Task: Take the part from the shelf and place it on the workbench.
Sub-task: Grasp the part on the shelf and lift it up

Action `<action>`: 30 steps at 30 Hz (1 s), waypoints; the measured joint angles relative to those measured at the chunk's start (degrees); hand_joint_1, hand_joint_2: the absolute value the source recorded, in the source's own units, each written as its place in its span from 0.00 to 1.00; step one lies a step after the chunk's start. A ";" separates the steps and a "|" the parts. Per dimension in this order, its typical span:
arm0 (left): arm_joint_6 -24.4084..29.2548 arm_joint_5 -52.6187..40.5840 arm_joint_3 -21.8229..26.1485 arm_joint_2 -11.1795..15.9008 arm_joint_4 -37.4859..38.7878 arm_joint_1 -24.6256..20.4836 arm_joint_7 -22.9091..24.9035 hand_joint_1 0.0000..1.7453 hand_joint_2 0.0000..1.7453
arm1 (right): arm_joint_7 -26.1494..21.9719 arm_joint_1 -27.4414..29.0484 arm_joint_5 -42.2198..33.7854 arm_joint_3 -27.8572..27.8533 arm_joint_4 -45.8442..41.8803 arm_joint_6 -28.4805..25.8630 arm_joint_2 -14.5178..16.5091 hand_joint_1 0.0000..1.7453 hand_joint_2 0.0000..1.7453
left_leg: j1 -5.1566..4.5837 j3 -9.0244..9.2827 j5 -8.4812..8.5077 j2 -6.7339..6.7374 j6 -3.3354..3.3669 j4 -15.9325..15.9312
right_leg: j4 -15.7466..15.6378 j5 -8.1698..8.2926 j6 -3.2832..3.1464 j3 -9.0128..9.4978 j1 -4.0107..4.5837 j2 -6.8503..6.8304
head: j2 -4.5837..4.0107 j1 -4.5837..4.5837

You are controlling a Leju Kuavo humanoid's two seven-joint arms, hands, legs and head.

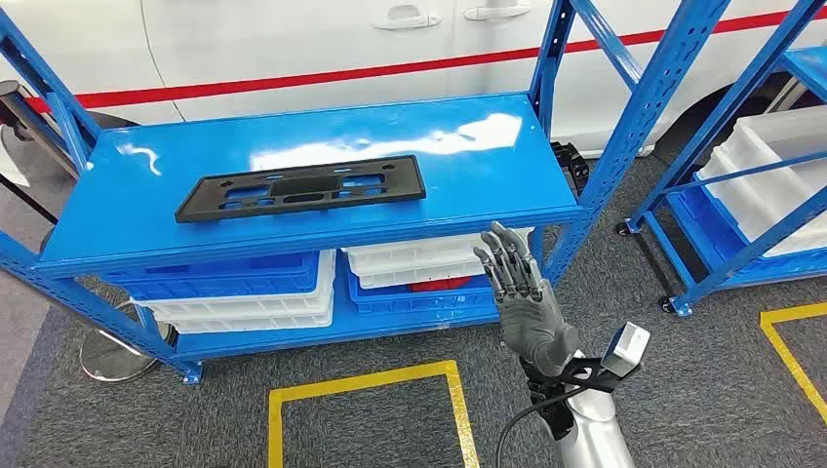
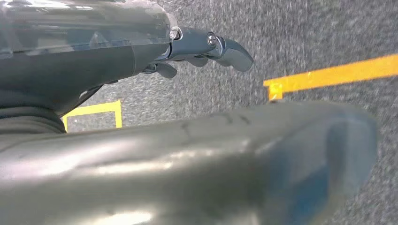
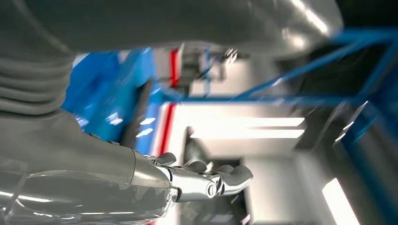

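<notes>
While right hand (image 1: 522,292) hovers w/ fingers (image 1: 502,255) spread, holding nothing, the part (image 1: 300,187) lies flat on shelf (image 1: 468,175), up and well left of fingertips. Reach step; next: swing left, over part.

Left hand (image 2: 206,49) hangs low, empty, fingers nearly straight.

Part (image 1: 300,187) lies on shelf (image 1: 488,156), above bins (image 1: 244,292).

The right wrist view is smeared, so the blue shelf (image 3: 108,93) and car behind it stay vague, the head view's edge cuts off the second rack (image 1: 770,185) at three o'clock, and a blurred grey thumb (image 2: 187,164) hides much of the floor.
</notes>
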 joint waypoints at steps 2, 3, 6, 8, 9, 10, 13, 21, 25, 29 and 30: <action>0.14 -0.84 0.37 -0.09 0.13 -0.12 0.16 0.00 0.00 | -0.34 -0.07 -0.55 1.44 -1.20 0.70 0.18 0.00 0.00 | 0.13 -0.58 -1.11 -0.38 -0.21 1.62 | -0.30 -0.01 -0.49 0.27 -0.15 0.05 | 0.00 -0.15; 0.26 -1.67 0.72 -0.17 0.27 -0.25 0.36 0.00 0.00 | -0.61 -0.12 -1.05 2.84 -2.29 1.39 0.33 0.00 0.00 | 0.22 -1.66 -2.47 -0.69 -0.43 4.06 | -0.52 -0.04 -0.90 0.46 -0.25 0.12 | 0.00 -0.29; 0.58 -3.92 1.68 -0.38 0.63 -0.40 0.93 0.00 0.00 | -0.82 -0.08 -2.29 6.69 -4.71 3.40 0.62 0.00 0.00 | 0.36 -7.99 -6.84 -1.33 -0.82 15.81 | -0.53 -0.64 -1.64 0.69 -0.06 0.44 | 0.00 -0.60; 0.81 -5.34 2.09 -0.42 0.80 -0.36 1.27 0.00 0.00 | -0.80 -0.01 -3.00 8.94 -5.87 4.65 0.66 0.00 0.00 | 0.37 -9.78 -5.28 -1.35 -0.79 17.46 | -0.38 -1.24 -1.65 1.21 0.04 0.81 | 0.00 -0.61; 0.88 -5.88 2.22 -0.43 0.85 -0.36 1.40 0.00 0.00 | -0.76 -0.01 -3.25 9.87 -6.38 5.12 0.67 0.00 0.00 | 0.37 -8.99 -2.88 -1.35 -0.68 14.84 | -0.26 -1.57 -1.52 1.67 0.04 0.96 | 0.00 -0.63; 0.92 -6.21 2.37 -0.43 0.90 -0.37 1.45 0.00 0.00 | -0.70 -0.02 -3.39 10.65 -6.82 5.41 0.68 0.00 0.00 | 0.38 -7.51 -0.19 -1.37 -0.52 10.76 | -0.14 -1.95 -1.34 2.14 0.03 1.07 | 0.00 -0.64; 1.01 -6.41 2.90 -0.52 1.04 -0.55 1.48 0.00 0.00 | -0.48 -0.06 -3.46 12.23 -7.79 5.54 0.69 0.00 0.00 | 0.11 -4.20 2.48 -1.48 0.22 2.55 | 0.21 -2.68 -0.48 2.71 0.33 1.29 | 0.00 -0.70; 1.31 -6.40 3.25 -0.87 1.20 -0.76 1.38 0.00 0.00 | -0.35 -0.03 -3.68 13.45 -8.72 5.10 0.67 0.00 0.00 | 0.21 -1.53 0.68 -1.57 2.59 0.87 | 14.22 -7.18 1.39 -5.83 0.28 0.53 | 0.00 -0.40; 1.40 -6.43 3.32 -1.05 1.23 -0.71 1.37 0.00 0.00 | -0.42 0.17 -3.77 13.47 -8.83 5.04 0.63 0.00 0.00 | -0.26 1.22 -1.25 -1.60 2.57 0.84 | 10.62 -1.86 0.22 -7.70 0.73 0.49 | 0.00 -0.38; 1.45 -6.73 3.37 -1.66 1.53 -1.00 1.38 0.00 0.00 | -0.46 0.16 -2.69 13.48 -9.28 4.45 0.60 0.00 0.00 | -0.50 2.71 -2.80 -1.50 1.78 0.46 | 0.75 4.33 -1.81 -5.28 1.80 0.44 | 0.00 -0.84; 1.44 -6.79 3.37 -1.66 1.54 -1.14 1.38 0.00 0.00 | -0.47 0.11 -2.34 13.49 -9.51 4.35 0.61 0.00 0.00 | -0.54 2.87 -2.63 -1.47 1.41 0.39 | 0.31 4.22 -1.95 -5.02 1.77 0.48 | 0.00 -0.95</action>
